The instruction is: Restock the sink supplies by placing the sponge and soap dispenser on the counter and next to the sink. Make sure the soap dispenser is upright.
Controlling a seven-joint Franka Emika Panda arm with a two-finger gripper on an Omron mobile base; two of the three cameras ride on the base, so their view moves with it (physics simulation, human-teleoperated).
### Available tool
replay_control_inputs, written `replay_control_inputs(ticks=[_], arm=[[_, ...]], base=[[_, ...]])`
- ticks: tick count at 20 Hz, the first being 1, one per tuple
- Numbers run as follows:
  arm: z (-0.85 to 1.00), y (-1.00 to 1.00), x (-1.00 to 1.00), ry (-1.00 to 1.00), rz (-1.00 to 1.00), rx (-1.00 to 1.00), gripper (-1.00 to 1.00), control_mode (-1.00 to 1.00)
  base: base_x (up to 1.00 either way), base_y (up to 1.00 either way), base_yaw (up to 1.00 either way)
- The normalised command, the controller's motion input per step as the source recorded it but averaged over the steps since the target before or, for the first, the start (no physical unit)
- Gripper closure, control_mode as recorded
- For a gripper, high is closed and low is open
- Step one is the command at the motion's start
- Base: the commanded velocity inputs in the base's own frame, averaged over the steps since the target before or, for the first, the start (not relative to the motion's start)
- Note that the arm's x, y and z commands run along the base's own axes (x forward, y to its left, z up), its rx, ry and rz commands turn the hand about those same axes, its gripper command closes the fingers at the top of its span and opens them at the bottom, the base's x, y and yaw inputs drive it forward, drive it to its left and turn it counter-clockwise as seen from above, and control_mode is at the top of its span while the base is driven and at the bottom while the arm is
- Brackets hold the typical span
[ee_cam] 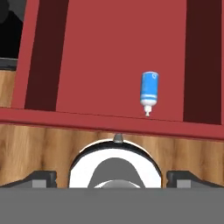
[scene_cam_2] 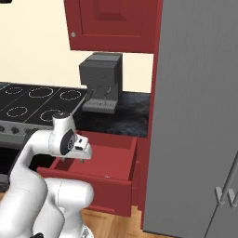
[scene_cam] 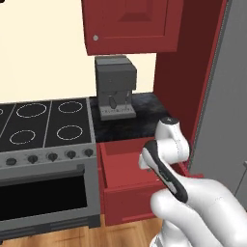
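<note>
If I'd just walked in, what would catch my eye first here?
Probably the white robot arm bent over an open red drawer beside the stove. Inside the drawer lies a small blue and white bottle on its side. A grey coffee machine stands on the black counter behind.

Open drawer (ee_cam: pixel 100 57) floor lies bare around the lying soap dispenser (ee_cam: pixel 149 92).

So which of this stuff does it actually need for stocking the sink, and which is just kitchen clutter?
Needed for the job:
- soap bottle, blue and white, lying on its side in the open drawer
- counter, where it must end up
- claw, open, above the drawer

Just there:
- coffee machine
- stove
- upper cabinet
- fridge
</note>
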Motion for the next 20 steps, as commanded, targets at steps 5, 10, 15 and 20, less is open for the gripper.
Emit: replay_control_inputs(ticks=[5, 10, 15, 20], arm=[[-0.12, 0.0, 0.31, 0.06, -0.01, 0.07, -1.0, -1.0], [0.0, 0.0, 0.31, 0.01, 0.0, 0.02, -1.0, -1.0], [0.0, -0.2, 0.43, 0.12, 0.0, 0.01, -1.0, -1.0], [-0.01, -0.4, 0.37, 0.11, 0.0, 0.05, -1.0, -1.0]], base=[[0.0, 0.0, 0.0], [0.0, 0.0, 0.0], [0.0, 0.0, 0.0], [0.0, 0.0, 0.0]])
